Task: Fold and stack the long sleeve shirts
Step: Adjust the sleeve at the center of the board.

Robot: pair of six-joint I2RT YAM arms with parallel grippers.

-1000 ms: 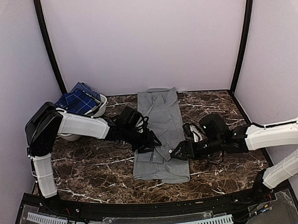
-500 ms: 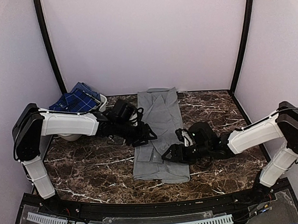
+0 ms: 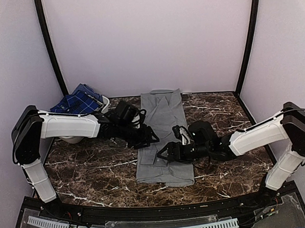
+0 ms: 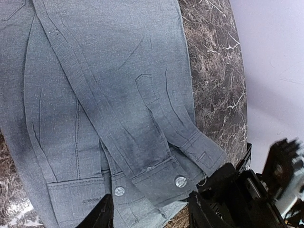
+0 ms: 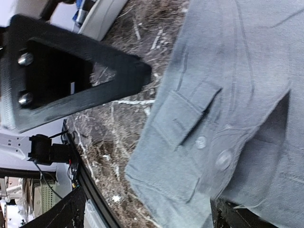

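1. Because the grey shirt (image 3: 162,126) is thin woven cloth, expect it to be light and limp. It will sag and drape from wherever you lift it, and stacked layers will probably slide over each other.
2. It lies flat on the marble table (image 3: 94,170), folded into a long narrow strip. The collar is at the far end and the hem faces the arm bases. Both sleeves run down the body, and their buttoned cuffs (image 4: 156,178) lie side by side near the hem end.
3. The plaid shirt (image 3: 76,102) is heaped in the white basket (image 3: 105,103) at the far left, well apart from the grey one.
4. Take hold at the long edges and pinch through every layer, sleeve included. The cuffs are thicker and stiffer, so they should grip well, but keep the pads off the hard buttons.
5. Your left arm reaches in low from the left. The left gripper (image 3: 149,137) sits at the shirt's left edge about mid-length, with its jaws partly apart and nothing between them.
6. Your right arm stretches low from the right across the near half of the shirt. The right gripper (image 3: 164,153) is over the cloth with its jaws spread wide, holding nothing. You cannot tell whether its fingertips touch the fabric.
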